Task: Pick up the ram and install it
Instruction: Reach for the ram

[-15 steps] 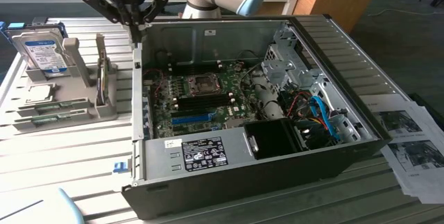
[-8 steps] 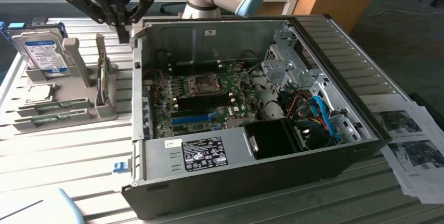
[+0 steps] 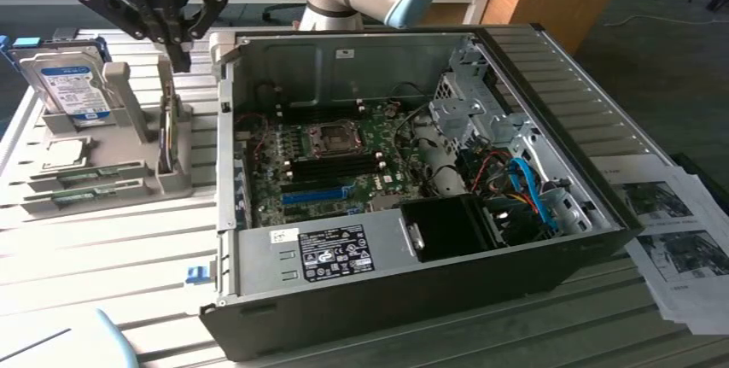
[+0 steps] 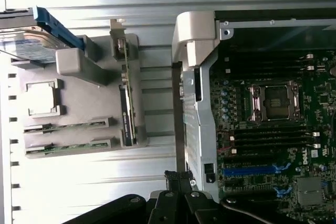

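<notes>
Two ram sticks (image 3: pixel 82 177) (image 4: pixel 68 126), thin and green, lie edge-up in slots of a grey holder (image 3: pixel 114 167) (image 4: pixel 84 90) to the exterior view's left of the open computer case (image 3: pixel 376 274). My gripper (image 3: pixel 180 59) (image 4: pixel 178 178) hangs shut and holds nothing. It is above the gap between the holder and the case, beside a dark card (image 3: pixel 169 129) (image 4: pixel 126 108) standing on edge, close to the case's outer wall. Inside the case, the motherboard's dark memory slots (image 3: pixel 330 163) (image 4: pixel 270 136) lie beside the processor socket (image 3: pixel 334 136) (image 4: pixel 274 100).
A silver hard drive (image 3: pixel 67 82) (image 4: pixel 29 45) leans in the holder's far end, with a square chip (image 3: pixel 63 150) (image 4: pixel 43 98) beside the ram. A blue slot (image 3: pixel 313 195) (image 4: pixel 251 170) sits on the motherboard. Papers (image 3: pixel 672 231) lie at the exterior view's right.
</notes>
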`<state>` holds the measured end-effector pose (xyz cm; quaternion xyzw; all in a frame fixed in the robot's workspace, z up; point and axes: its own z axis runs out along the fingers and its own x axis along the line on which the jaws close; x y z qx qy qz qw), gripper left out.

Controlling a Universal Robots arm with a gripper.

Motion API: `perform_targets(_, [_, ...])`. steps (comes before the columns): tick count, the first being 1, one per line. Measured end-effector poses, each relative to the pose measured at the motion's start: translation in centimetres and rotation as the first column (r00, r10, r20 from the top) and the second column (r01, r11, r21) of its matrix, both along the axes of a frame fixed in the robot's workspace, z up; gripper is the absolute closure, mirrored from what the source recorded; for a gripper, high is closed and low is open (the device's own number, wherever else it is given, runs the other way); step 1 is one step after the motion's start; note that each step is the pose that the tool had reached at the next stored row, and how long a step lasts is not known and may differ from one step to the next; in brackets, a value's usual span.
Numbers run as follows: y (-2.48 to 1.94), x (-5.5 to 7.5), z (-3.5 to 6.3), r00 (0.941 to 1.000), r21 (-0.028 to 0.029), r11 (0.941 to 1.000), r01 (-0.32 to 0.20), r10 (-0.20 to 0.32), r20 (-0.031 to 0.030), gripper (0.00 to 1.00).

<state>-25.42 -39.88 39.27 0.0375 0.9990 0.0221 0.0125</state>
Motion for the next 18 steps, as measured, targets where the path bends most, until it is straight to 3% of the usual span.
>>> perform_targets(18, [0.0,-4.2,-0.05,1.0,0.0,1.0,0.0,0.0,0.0,0.91])
